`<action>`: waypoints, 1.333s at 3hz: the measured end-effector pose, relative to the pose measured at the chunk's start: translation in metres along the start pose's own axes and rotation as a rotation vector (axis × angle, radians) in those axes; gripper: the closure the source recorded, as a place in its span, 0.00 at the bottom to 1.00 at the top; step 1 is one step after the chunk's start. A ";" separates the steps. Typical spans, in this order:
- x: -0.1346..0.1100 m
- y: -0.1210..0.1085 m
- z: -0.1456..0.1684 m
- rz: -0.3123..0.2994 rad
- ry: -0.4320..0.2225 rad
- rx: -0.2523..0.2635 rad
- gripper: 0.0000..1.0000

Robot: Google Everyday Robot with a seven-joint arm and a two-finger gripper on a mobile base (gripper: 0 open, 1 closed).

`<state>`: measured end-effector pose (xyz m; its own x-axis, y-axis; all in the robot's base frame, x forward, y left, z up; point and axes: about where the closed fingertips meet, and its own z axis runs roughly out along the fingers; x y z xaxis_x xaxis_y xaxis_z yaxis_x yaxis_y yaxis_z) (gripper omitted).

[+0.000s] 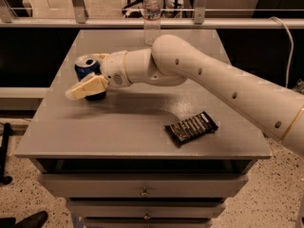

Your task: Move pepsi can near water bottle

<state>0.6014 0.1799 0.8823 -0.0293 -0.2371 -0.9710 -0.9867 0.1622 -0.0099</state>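
The pepsi can [86, 65], blue with a silver top, stands upright on the left side of the grey table [142, 103]. My gripper [85, 76] reaches in from the right, and its jaws stand apart on either side of the can. One finger [88, 87] lies across the can's front and hides its lower part. The other finger [100, 56] is behind the can. They do not press on it yet. The water bottle [152, 14], clear with a pale label band, stands at the table's far edge, right of the can and well behind it.
A flat dark snack wrapper [191, 127] lies near the table's front right. My arm [223, 87] spans the table's right half. A rail [142, 23] runs behind the far edge. Drawers [142, 190] sit under the tabletop.
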 end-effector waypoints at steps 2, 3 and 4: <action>0.017 -0.001 -0.011 0.038 -0.013 0.031 0.70; 0.017 -0.001 -0.011 0.038 -0.013 0.031 0.93; 0.011 -0.021 -0.057 0.022 -0.021 0.109 1.00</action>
<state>0.6125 0.1194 0.8852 -0.0466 -0.2122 -0.9761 -0.9626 0.2706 -0.0129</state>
